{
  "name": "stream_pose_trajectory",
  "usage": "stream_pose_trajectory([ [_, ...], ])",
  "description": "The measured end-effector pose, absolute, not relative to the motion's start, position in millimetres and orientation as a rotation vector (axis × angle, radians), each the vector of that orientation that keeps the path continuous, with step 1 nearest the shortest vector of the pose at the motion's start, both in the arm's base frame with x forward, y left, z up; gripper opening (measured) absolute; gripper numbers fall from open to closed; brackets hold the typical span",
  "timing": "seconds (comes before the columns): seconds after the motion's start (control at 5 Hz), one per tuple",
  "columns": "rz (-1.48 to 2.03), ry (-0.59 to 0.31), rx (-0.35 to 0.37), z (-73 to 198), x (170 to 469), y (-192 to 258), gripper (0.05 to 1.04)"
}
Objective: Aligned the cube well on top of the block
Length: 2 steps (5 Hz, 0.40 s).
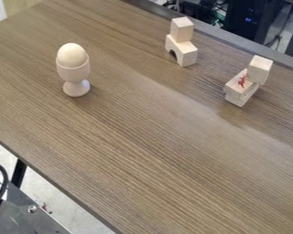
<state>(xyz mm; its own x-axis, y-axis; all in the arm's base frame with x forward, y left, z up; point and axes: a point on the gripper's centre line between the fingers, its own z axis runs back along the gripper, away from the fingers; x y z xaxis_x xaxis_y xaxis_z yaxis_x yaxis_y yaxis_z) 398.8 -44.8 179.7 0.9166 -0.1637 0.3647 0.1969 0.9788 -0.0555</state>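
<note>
Toward the right of the brown table, a pale wooden cube point(259, 69) rests on the far end of a wooden block point(241, 87) with red marks on its top. The cube sits off-centre and tilted, reaching past the block's end. Another plain cube point(182, 29) stands on the back end of an arched wooden block point(182, 50) at the upper middle. Which pair the task means, I cannot tell.
A wooden egg point(72, 55) sits in a wooden egg cup point(75, 77) at the upper left. The table point(143, 151) has its near edge running diagonally at the lower left, beside a dark metal base point(26, 215) with a black cable.
</note>
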Motion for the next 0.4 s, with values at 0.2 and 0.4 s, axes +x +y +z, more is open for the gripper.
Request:
stream_pose_trajectory([
  [0.2, -0.184, -0.315, -0.093, 161.4, 397.7, -44.8, 1.0],
  [0.4, -0.174, -0.262, -0.096, 150.7, 395.7, -45.4, 1.0],
])
